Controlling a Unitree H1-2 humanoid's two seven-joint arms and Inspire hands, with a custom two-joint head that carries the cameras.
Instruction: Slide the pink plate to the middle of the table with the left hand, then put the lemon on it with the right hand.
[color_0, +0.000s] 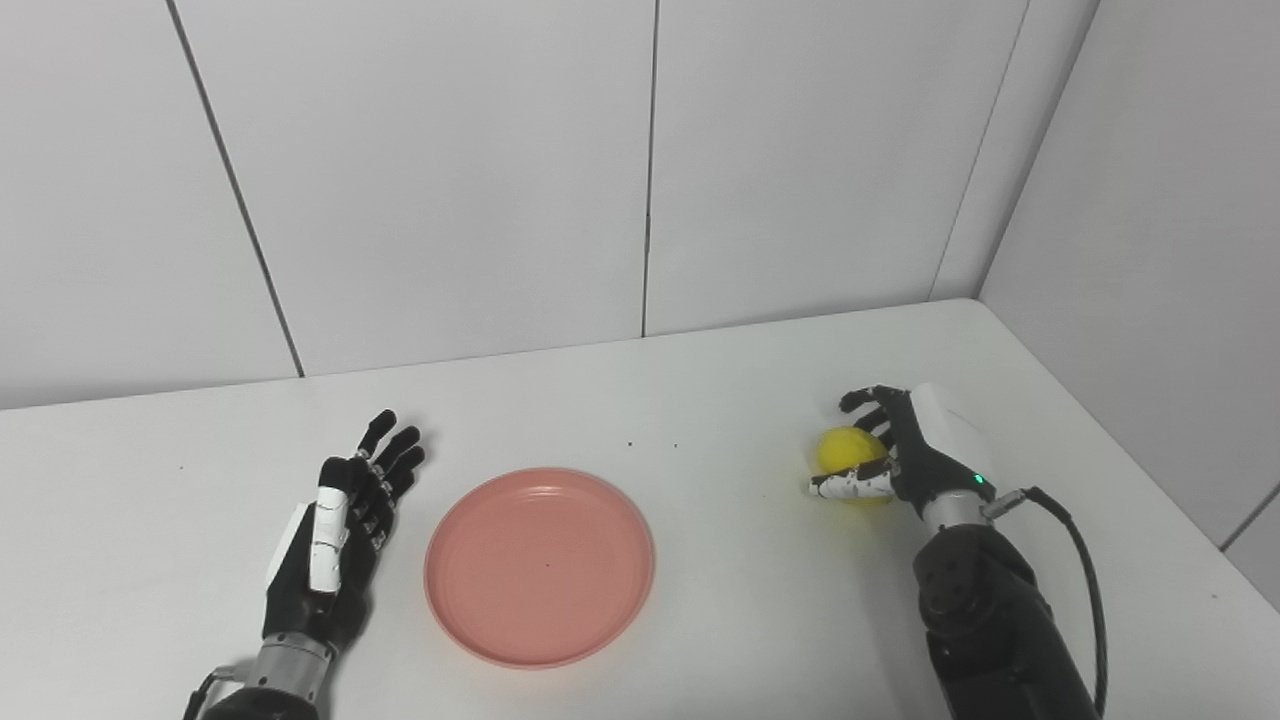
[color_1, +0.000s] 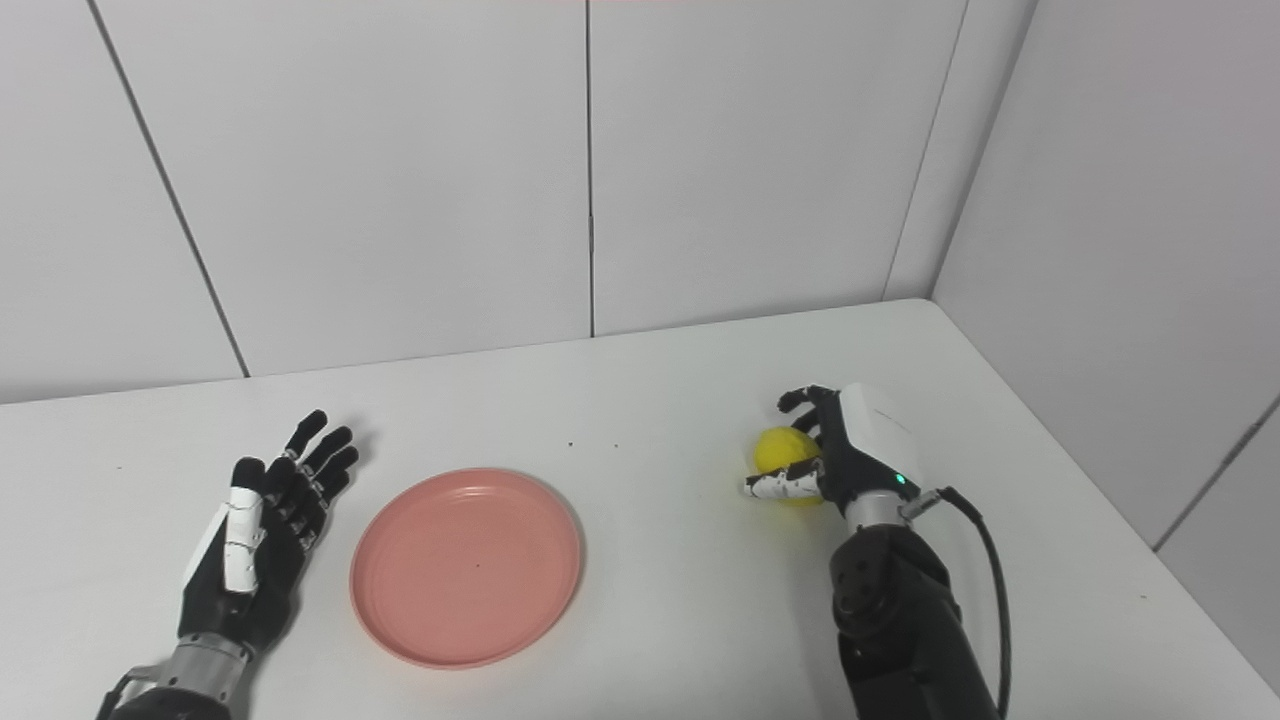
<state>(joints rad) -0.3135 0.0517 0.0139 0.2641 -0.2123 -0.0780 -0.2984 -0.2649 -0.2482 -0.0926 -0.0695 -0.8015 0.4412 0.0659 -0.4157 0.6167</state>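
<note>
We are curling our right hand (color_0: 905, 455) around the lemon (color_0: 848, 452), thumb crossing in front of it and fingers hooking over the far side, toward the right edge of the table (color_0: 720, 390). Whether the fruit is already lifted or sitting on the surface, we cannot tell. The grip looks shallow: much of the yellow is showing on the inner side, so the round fruit could be squeezing out between thumb and fingers as we lift, and rolling off toward the right edge or the back corner.

Our left hand (color_0: 345, 525) is lying open, fingers spread and holding nothing, just beside the left rim of the pink plate (color_0: 540, 565) without touching it. The plate is sitting toward the near edge, somewhat left of the table's middle in the right eye view, well apart from the lemon.

We are judging the carry as the risky part: a long sideways sweep with a loose hold could be dropping the fruit short of the plate. A release from too high could be letting it bounce over the low rim, or nudging the light plate away.
</note>
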